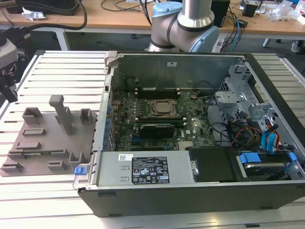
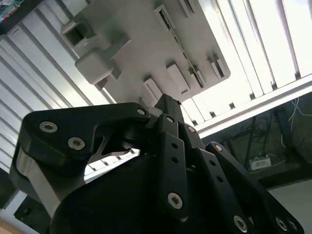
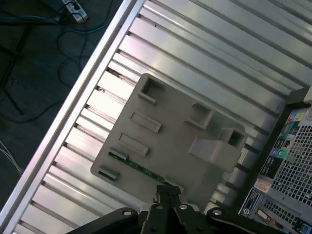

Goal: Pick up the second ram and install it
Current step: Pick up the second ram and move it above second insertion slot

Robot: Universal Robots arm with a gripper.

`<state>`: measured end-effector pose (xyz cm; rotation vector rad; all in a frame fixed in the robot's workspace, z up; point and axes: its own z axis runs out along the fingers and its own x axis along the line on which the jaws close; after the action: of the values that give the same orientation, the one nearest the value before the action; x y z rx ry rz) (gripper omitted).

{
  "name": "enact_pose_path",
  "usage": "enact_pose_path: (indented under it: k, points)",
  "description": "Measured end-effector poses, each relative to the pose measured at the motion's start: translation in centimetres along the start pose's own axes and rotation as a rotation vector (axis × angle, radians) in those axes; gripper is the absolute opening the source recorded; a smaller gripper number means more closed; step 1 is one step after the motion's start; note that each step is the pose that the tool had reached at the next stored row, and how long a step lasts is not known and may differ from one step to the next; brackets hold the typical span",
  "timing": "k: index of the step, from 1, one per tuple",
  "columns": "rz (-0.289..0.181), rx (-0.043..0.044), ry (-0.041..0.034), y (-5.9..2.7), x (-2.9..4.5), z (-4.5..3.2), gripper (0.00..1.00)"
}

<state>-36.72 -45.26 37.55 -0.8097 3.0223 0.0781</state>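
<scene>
End effector (image 3: 167,191) hangs clenched and empty high above the second ram (image 3: 139,168), which stands on edge in a slot of the grey holder plate (image 3: 170,131) on the table (image 3: 195,48), presumably for easy pinching.

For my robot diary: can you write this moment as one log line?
gripper: over grey holder plate, jaws shut | second ram: lying in plate, not yet picked up

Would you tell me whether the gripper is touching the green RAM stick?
No: in the first wrist view the gripper overlaps one end of the RAM stick, but it hangs well above it.
</scene>
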Motion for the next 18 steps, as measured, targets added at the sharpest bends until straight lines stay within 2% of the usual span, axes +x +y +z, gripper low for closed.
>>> enact_pose_path:
  k: [3, 5, 8, 12, 15, 18]
  points:
    - [-0.089, -0.0021, 0.004, 0.0, 0.0, 0.0, 0.1]
    - [-0.115, -0.0028, 0.0053, 0.0, 0.0, 0.0, 0.1]
    - [-0.212, -0.0051, 0.0096, 0.0, 0.0, 0.0, 0.1]
    - [-0.29, -0.007, 0.0131, 0.0, 0.0, 0.0, 0.1]
    - [-0.386, -0.0094, 0.0175, 0.0, 0.0, 0.0, 0.1]
    - [-0.437, -0.0106, 0.0198, 0.0, 0.0, 0.0, 0.1]
